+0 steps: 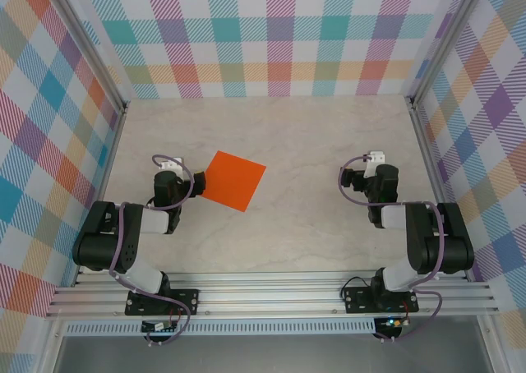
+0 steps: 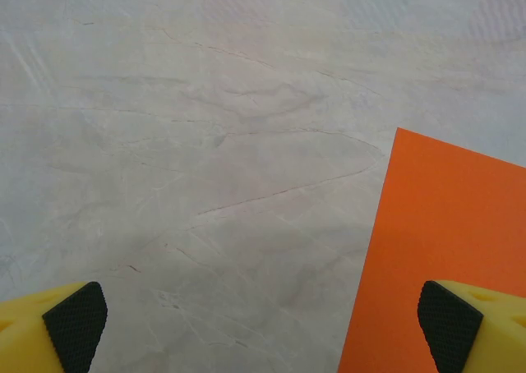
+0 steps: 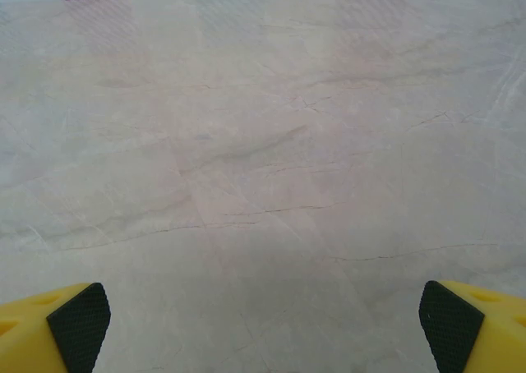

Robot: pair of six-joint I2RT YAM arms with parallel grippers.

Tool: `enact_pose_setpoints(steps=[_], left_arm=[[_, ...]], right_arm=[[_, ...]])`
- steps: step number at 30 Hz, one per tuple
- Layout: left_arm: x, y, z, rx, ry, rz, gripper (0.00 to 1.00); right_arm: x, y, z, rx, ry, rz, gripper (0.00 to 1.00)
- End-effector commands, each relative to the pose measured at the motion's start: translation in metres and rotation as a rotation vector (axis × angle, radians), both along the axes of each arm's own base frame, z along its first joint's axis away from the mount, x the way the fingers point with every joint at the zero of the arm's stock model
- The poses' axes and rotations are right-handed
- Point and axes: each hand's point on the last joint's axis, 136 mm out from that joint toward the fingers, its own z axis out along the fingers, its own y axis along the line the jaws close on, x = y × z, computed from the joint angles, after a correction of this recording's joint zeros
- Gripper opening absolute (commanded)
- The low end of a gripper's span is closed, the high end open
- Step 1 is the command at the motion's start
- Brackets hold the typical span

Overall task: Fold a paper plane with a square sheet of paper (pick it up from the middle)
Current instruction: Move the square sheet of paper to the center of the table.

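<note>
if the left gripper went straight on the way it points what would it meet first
Probably bare table; the paper lies to the right of the left gripper, off its centre line. Depth is unclear.

Lab robot cell: plaid backdrop walls [image 1: 271, 36], aluminium rail [image 1: 271, 295], marble-look tabletop [image 1: 304, 143].

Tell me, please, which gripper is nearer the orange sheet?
The left gripper: the square sheet of paper lies by one of its fingers; the right gripper hangs over bare table.
</note>
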Motion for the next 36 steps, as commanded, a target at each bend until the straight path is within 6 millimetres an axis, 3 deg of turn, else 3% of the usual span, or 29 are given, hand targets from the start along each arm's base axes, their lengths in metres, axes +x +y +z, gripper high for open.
enact_pose_setpoints(steps=[1,30,36], left_arm=[[0.006,0.003,0.007,0.007,-0.020,-0.003,1.00],[0.005,0.002,0.008,0.009,-0.025,-0.014,1.00],[-0.003,0.007,0.029,-0.004,-0.059,0.017,1.00]], right_arm=[[0.003,0.004,0.007,0.022,-0.030,0.015,1.00],[0.003,0.004,0.008,0.024,-0.035,0.021,1.00],[0.003,0.007,0.021,0.041,0.075,0.027,1.00]])
